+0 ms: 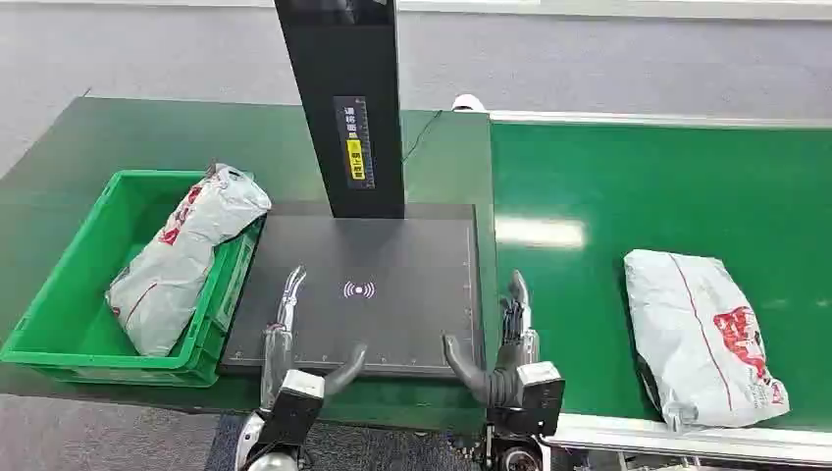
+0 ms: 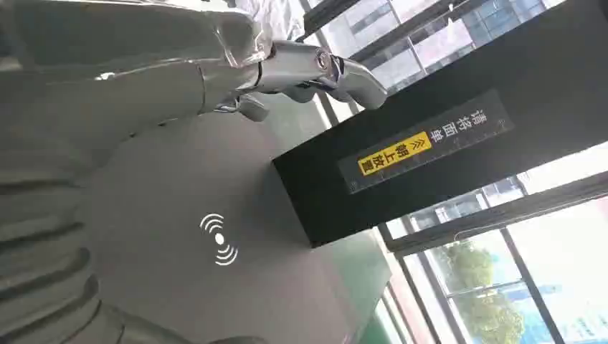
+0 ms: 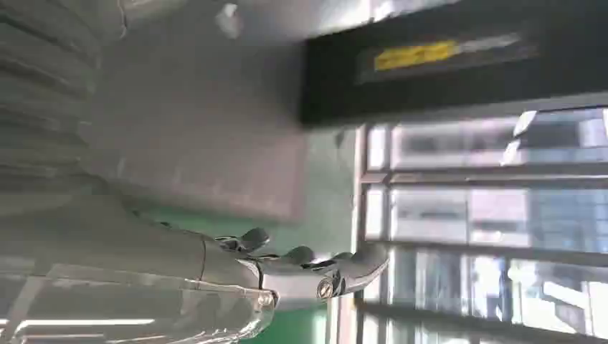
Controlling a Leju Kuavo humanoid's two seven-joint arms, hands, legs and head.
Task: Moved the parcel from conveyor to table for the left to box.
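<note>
Two silver hands are low over the near edge of the dark scanner pad (image 1: 392, 265), the right one already moving, each holding nothing. Left hand (image 1: 294, 339) has its fingers stretched forward and its thumb splayed toward the middle; right hand (image 1: 505, 348) mirrors it at the pad's right corner, fingers loosely apart. Wrist views show the same smooth metal fingers extended over the matte grey pad, though the right wrist view is blurred, so its fingers' exact spread is hard to judge.

On the glossy green conveyor (image 1: 608, 177), well to the right of the right hand, lies the parcel (image 1: 702, 334): a soft, crumpled white plastic mailer with red printing, flat and pillow-shaped. A similar bag (image 1: 182, 255) already slumps in the rigid green crate (image 1: 59, 343) beside the pad's left edge. A black post (image 1: 343, 98) with a yellow label rises behind the pad.

The pickup appears not yet begun. Next, the right hand likely needs to swing out to the parcel and grip its slack, slippery film firmly enough to carry it to the pad.
</note>
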